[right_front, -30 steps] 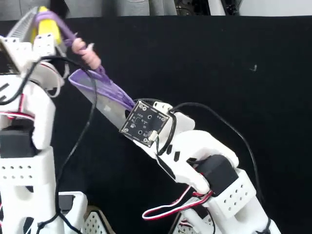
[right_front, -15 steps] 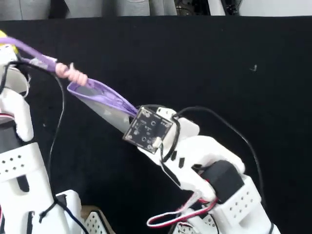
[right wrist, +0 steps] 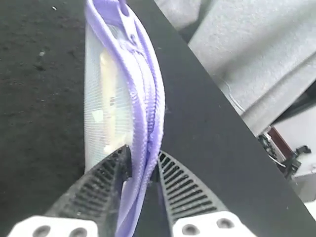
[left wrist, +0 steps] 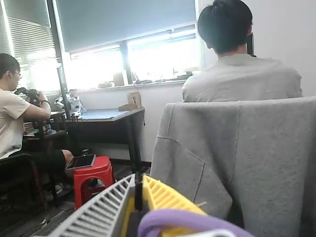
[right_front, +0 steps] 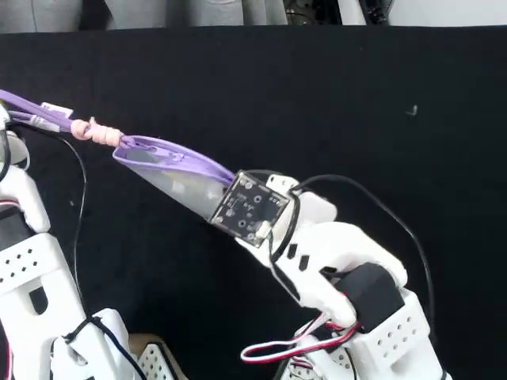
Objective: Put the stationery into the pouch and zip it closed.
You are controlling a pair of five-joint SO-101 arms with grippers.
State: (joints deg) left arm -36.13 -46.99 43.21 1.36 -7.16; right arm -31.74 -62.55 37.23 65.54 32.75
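Note:
The purple pouch (right_front: 178, 170) with a clear mesh side hangs above the black table, stretched between both arms. My right gripper (right wrist: 143, 160) is shut on its zipper edge at the lower end, and the right gripper (right_front: 226, 184) sits just ahead of its wrist camera board. A pale yellow item (right wrist: 106, 74) shows through the mesh. A purple strap (right_front: 28, 109) with a pink charm (right_front: 95, 131) runs taut from the pouch's upper end to the left edge. My left gripper (left wrist: 139, 197), with grey and yellow fingers, is shut on that purple strap (left wrist: 182, 221).
Black cloth covers the table (right_front: 356, 95), bare to the right and behind the pouch. The left arm's white base (right_front: 32, 269) and cables stand at the near left. A grey-draped chair (right wrist: 256, 59) stands beyond the table edge.
The left gripper has swung left and down past the view's edge, pulling the strap and charm taut. The pouch now lies flatter, and the right arm has shifted slightly right and down.

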